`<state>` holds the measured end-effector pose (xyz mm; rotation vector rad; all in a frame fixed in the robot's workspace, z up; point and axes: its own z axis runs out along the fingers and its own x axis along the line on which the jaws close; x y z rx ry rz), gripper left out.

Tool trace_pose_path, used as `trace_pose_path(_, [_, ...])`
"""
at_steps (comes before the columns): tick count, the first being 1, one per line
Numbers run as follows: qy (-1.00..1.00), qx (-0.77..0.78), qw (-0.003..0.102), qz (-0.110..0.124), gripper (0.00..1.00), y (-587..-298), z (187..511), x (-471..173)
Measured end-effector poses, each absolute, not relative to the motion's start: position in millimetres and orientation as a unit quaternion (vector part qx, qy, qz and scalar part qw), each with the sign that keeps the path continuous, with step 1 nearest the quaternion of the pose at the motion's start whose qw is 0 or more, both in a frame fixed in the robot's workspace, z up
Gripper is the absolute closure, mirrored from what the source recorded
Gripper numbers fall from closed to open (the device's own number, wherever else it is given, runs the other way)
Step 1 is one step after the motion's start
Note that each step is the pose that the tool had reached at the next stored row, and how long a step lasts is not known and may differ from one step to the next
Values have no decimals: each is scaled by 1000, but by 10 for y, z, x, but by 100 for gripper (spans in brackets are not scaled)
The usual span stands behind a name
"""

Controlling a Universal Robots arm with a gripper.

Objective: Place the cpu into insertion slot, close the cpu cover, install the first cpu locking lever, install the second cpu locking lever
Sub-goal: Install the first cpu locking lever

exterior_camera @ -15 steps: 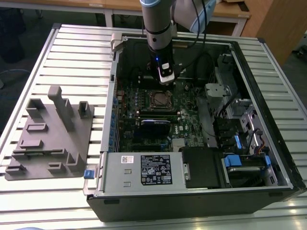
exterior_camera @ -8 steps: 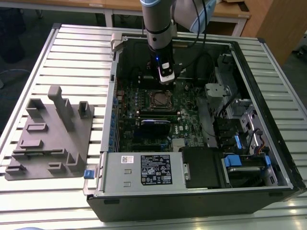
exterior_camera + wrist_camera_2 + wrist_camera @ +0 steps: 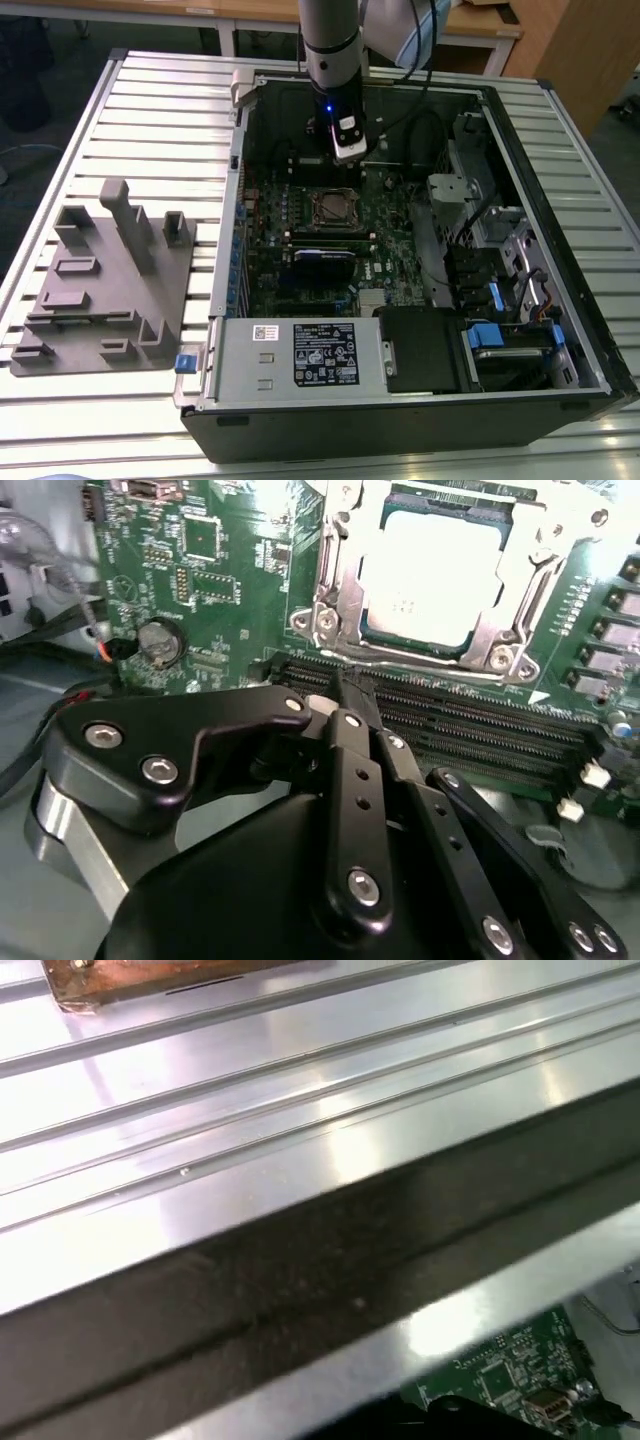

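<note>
CPU, silvery top up, sits in the insertion slot on the green motherboard, with the cpu cover down around it. Just beside the socket, the gripper hangs over the memory slots, its fingers pressed together, holding nothing.

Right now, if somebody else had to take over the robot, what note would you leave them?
Gripper: fingers closed together, holding nothing, hovering beside the insertion slot.
The cpu already sits in the slot, silvery top up.
The cpu cover appears to lie down around the chip.
Done: cpu placed, cover seemingly closed.
Left: I cannot tell whether either locking lever is latched, so check both.
</note>
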<state>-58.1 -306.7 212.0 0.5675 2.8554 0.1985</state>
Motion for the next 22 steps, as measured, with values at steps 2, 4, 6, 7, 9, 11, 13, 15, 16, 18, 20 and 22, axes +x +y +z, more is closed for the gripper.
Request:
trace_pose_path(2, [972, 193, 112, 67, 89, -3067, 2172, -581])
trace_pose_path(4, [973, 193, 112, 66, 89, -3067, 2212, -582])
trace_pose_path(6, [973, 193, 112, 64, 89, -3067, 2212, -581])
trace_pose_path(7, [973, 193, 112, 64, 89, -3067, 2212, -581])
trace_pose_path(9, [973, 193, 112, 63, 89, -3067, 2213, -582])
trace_pose_path(11, [973, 192, 114, 53, 89, -3067, 2213, -582])
trace_pose_path(13, [974, 189, 118, 34, 89, -3067, 2213, -582])
trace_pose_path(15, [975, 187, 121, 17, 89, -3067, 2213, -581])
trace_pose_path(16, [975, 186, 123, 8, 89, -3067, 2213, -581])
trace_pose_path(18, [975, 185, 124, -2, 89, -3067, 2212, -581])
trace_pose_path(20, [975, 185, 125, -2, 89, -3068, 2212, -581])
trace_pose_path(22, [975, 185, 124, -3, 89, -3067, 2210, -581])
